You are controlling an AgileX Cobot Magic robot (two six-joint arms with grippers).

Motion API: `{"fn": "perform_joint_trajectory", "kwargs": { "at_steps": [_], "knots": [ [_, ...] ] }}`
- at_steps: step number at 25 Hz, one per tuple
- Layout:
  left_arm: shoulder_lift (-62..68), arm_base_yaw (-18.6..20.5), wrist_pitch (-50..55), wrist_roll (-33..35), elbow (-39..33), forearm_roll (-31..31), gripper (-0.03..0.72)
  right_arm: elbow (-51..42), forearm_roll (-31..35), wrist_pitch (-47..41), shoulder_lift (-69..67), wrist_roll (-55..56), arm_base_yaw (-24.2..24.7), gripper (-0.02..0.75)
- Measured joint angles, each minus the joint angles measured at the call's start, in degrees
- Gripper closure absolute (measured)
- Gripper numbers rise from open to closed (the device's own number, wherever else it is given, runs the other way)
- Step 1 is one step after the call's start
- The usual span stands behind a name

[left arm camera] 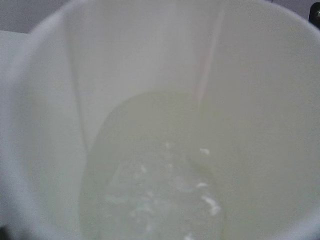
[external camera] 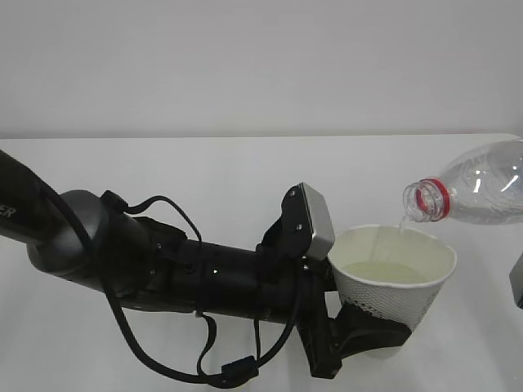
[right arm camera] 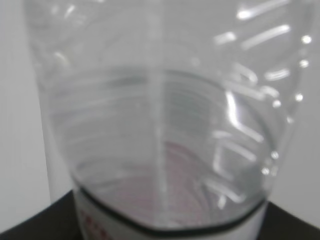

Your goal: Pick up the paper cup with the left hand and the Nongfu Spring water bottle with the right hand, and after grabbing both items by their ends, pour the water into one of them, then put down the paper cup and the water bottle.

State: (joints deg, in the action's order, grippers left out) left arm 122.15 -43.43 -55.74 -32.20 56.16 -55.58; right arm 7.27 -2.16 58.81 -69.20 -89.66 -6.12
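My left gripper [external camera: 372, 328] is around the lower part of the white paper cup [external camera: 394, 296], holding it upright above the table. The cup's cream inside fills the left wrist view [left arm camera: 45, 125], with water [left arm camera: 155, 190] pooled in its bottom. The clear Nongfu Spring water bottle [external camera: 482, 189] lies tilted at the upper right, and its red-ringed mouth [external camera: 418, 201] hangs over the cup's far rim. A thin stream of water [external camera: 402, 225] runs from it into the cup. In the right wrist view the bottle [right arm camera: 160, 125] sits between black fingers [right arm camera: 30, 222] of my right gripper [right arm camera: 165, 231].
The white table [external camera: 204, 180] stretches back to a plain white wall. The bulky black left arm [external camera: 204, 273] with looping cables crosses the lower left. A grey piece [external camera: 517, 282] shows at the right edge.
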Motion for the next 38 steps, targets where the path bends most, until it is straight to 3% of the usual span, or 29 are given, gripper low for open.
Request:
{"fn": "perform_joint_trajectory", "kwargs": {
  "at_steps": [38],
  "knots": [
    [0.0, 0.0, 0.2, 0.0, 0.0, 0.0, 0.206, 0.0, 0.0, 0.0, 0.0, -1.3, 1.8, 0.349]
  ]
}}
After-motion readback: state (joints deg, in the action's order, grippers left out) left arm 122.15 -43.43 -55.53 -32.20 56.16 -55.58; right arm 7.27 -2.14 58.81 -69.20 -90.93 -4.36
